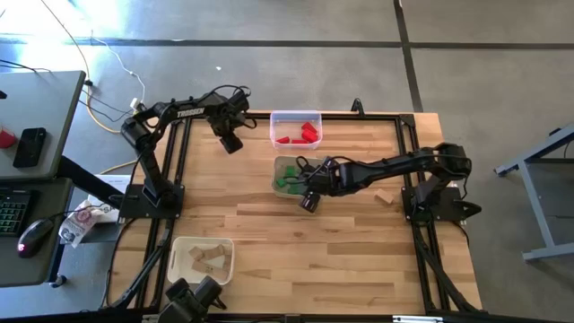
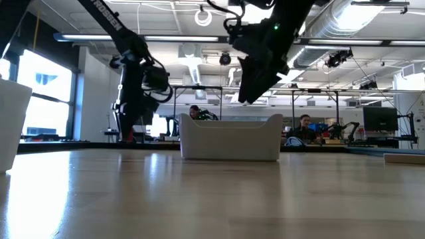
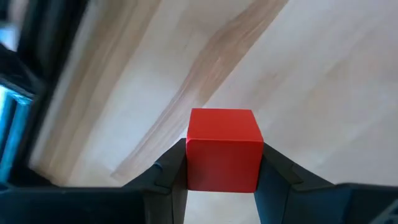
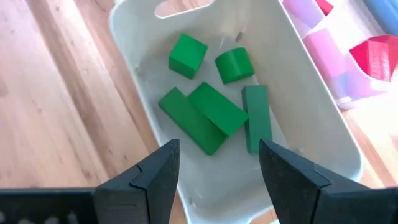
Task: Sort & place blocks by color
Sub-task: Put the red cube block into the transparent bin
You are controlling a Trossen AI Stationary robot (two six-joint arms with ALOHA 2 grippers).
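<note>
My left gripper (image 1: 231,141) is near the table's far left, left of the clear tray (image 1: 295,128) that holds red blocks (image 1: 303,135), and is shut on a red cube (image 3: 224,148). My right gripper (image 1: 309,201) hangs open and empty over the near end of the white tray (image 4: 323,140), where several green blocks (image 4: 211,115) lie on the tray's floor. A plain wood block (image 1: 385,198) lies on the table at the right. Another white tray (image 1: 202,258) at the near left holds plain wood blocks. My left gripper pinches the red cube by two opposite side faces (image 3: 186,163) between its two fingers. The cube is lifted clear of the table, its top face showing above the fingertips.
The low view shows the white tray's end wall (image 2: 230,138) and people at desks in the room behind. A desk with a keyboard and mouse stands left of the table (image 1: 27,206). Bare tabletop lies across the near middle (image 1: 341,260).
</note>
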